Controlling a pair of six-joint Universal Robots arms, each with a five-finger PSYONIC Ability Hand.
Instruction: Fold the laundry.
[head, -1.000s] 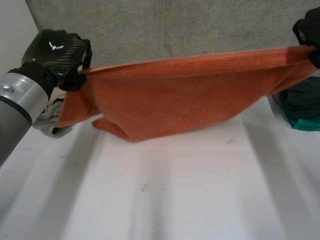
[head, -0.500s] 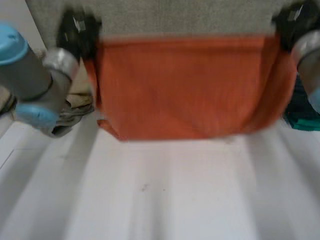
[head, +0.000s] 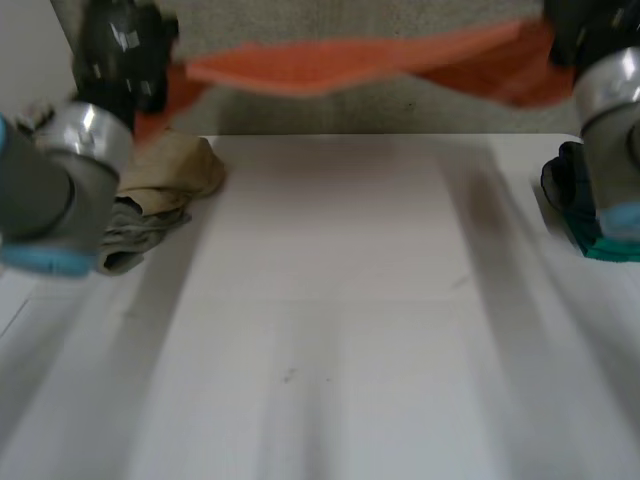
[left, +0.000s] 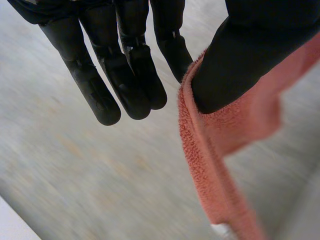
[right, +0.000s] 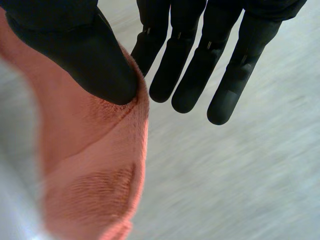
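The orange terry towel (head: 330, 65) hangs stretched in the air above the far edge of the worktop (head: 330, 320). The left hand (left: 125, 65) pinches one end of its top edge under the thumb, and the right hand (right: 75, 45) pinches the other. It looks light, soft and floppy, so the corners give the surest hold; the slack middle will probably sag.

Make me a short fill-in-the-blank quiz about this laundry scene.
The left hand and right hand hold up a towel coloured ___.
Each pinches it between fingers and ___.
The tan cloth lies on the table at the robot's ___ side.
The green clothes lie at its ___ side.
Missing: orange, thumb, left, right.
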